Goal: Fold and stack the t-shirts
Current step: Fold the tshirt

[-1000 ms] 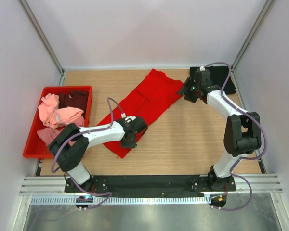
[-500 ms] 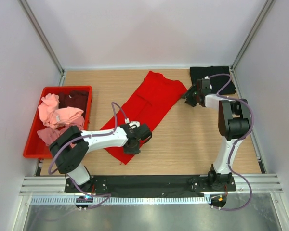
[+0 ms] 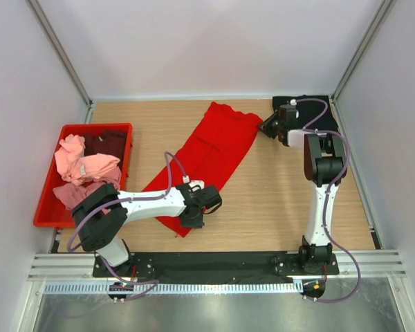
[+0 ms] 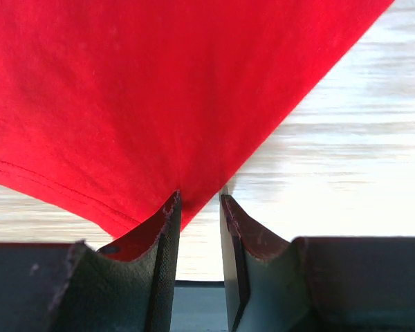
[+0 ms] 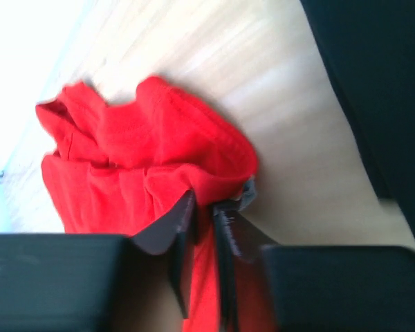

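My left gripper (image 4: 199, 202) was at the near hem corner of the red t-shirt (image 3: 218, 142), jaws a little apart on cloth. Pink t-shirts (image 3: 83, 166) sat heaped in the crate (image 3: 47, 207). Farther out, my right gripper (image 5: 205, 207) nipped the red shirt's bunched far corner, probably to pull it flat for folding. The black t-shirt (image 3: 324, 109) lay beyond. No readable writing.

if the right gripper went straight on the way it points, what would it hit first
The right gripper would meet the bunched red t-shirt its fingers pinch; past it, probably wooden table.
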